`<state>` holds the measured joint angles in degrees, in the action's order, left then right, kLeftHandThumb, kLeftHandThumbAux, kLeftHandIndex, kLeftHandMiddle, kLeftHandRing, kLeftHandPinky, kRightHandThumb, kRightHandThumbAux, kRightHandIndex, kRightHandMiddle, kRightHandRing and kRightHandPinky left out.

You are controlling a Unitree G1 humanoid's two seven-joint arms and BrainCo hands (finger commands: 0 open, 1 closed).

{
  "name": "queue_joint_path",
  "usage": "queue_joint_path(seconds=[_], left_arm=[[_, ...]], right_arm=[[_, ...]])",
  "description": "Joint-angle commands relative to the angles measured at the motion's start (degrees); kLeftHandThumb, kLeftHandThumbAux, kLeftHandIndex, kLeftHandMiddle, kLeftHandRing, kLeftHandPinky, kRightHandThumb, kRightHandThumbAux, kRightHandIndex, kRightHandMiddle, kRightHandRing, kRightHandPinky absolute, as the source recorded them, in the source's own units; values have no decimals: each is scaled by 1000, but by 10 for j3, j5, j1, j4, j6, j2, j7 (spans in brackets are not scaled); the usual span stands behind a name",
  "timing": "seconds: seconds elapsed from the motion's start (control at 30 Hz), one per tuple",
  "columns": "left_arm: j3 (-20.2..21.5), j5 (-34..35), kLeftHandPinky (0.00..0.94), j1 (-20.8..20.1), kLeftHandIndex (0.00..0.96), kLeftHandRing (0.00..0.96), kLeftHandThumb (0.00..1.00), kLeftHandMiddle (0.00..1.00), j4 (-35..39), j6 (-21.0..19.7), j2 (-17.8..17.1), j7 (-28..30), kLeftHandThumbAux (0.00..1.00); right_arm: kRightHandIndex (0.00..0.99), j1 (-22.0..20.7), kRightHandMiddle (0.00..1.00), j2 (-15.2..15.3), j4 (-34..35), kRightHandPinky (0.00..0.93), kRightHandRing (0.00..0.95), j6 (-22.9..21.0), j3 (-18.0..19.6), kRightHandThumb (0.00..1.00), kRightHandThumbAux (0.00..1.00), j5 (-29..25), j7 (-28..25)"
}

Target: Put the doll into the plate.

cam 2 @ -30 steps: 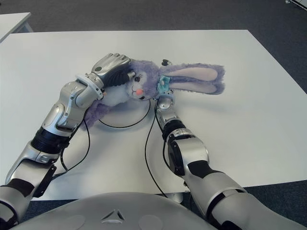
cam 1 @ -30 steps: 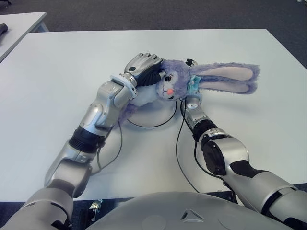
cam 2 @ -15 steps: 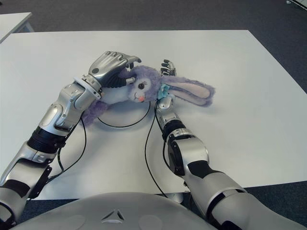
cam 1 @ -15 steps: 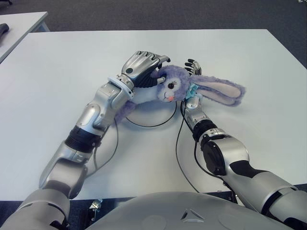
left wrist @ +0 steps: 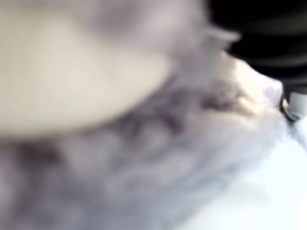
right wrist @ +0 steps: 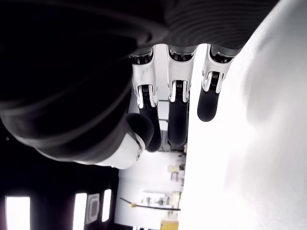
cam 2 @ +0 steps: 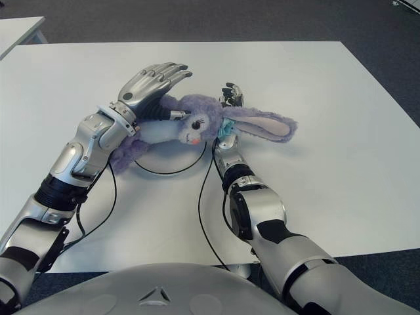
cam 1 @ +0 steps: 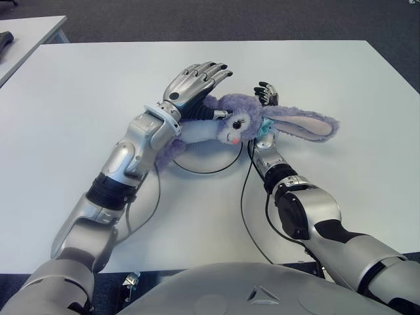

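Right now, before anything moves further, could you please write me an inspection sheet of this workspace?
Surface: white rectangular table, bare apart from the items below.
Job's things: purple plush rabbit doll lies on its side over the round white plate, its long ears reaching past the rim toward the robot's right.
Clutter: nothing seen.
Hands: left hand, fingers spread, above the doll's body and holding nothing. Right hand shows behind the doll's head, fingers partly curled, empty.
Cables: black cables loop on the table by the plate and run back along both forearms.
Surroundings: dark carpet floor; corner of a second white table at the far left.
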<state>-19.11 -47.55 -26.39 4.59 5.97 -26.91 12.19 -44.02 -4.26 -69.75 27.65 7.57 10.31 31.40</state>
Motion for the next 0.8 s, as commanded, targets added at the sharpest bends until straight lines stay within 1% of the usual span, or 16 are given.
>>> queue_joint_path(seconds=[0.03,0.23,0.47,0.63,0.7,0.8], left_arm=[[-8,5,0,26,0,0,77,0,1,-12,-10,41,253],[-9,5,0,28,0,0,68,0,3,-14,-12,46,243],[-8,6,0,28,0,0,66,0,2,-17,-11,48,241],[-7,6,0,27,0,0,59,0,6,-24,-10,55,258],[-6,7,0,27,0,0,51,0,7,-27,-9,59,265],[-5,9,0,26,0,0,43,0,9,-32,-8,62,268]], right_arm=[[235,122,336,-60,-81,201,273,-53,17,778,820,-19,1],[237,122,351,-60,-81,231,293,-54,14,787,813,-16,4],[234,122,361,-60,-81,234,318,-51,14,802,812,-16,5],[238,124,356,-62,-80,258,325,-48,16,794,819,-19,4],[241,128,350,-58,-81,277,336,-52,16,789,826,-19,-5],[242,133,343,-49,-85,281,338,-67,18,778,832,-21,-28]])
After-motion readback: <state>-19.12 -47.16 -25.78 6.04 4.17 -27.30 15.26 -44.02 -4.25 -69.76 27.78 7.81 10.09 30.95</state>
